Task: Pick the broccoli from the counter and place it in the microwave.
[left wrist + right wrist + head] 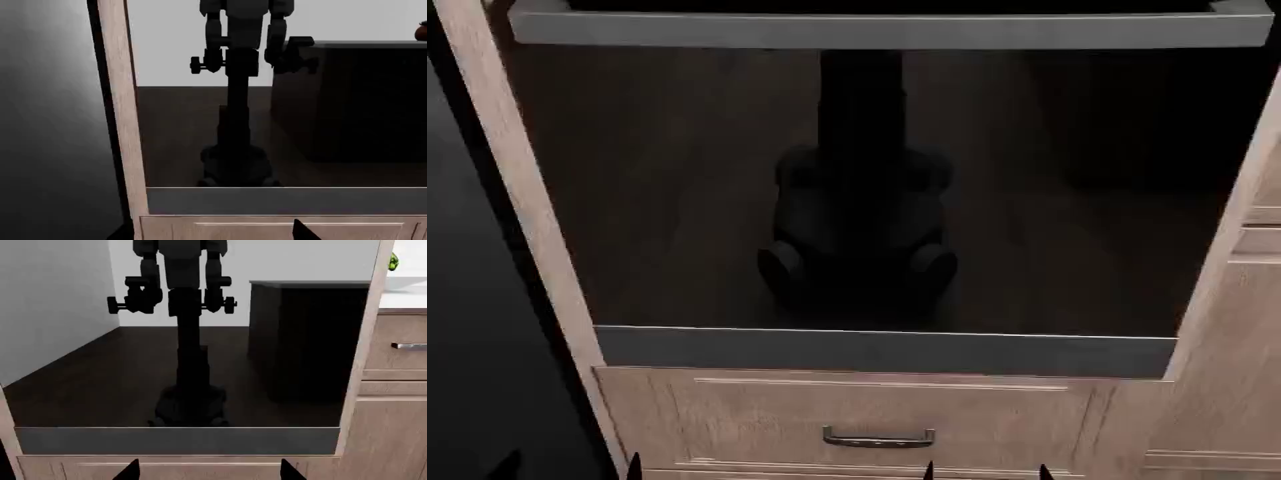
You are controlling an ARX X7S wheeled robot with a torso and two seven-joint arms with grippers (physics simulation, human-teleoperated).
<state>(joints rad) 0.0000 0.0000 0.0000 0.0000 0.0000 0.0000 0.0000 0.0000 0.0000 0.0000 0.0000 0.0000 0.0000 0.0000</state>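
The broccoli shows only as a small green bit at the edge of the right wrist view, on the white counter beyond a wood cabinet post. Both grippers hang low in front of a dark glass appliance door that mirrors my own body. My left gripper and right gripper stand open, holding nothing. In the right wrist view the right gripper shows two spread black tips. Both fingertips of the left gripper show in its wrist view. I cannot tell whether this door belongs to the microwave.
A wood drawer with a metal handle sits under the glass door. Wood posts frame the door on both sides. More drawers with a bar handle sit under the counter to the right. A dark gap runs down the left.
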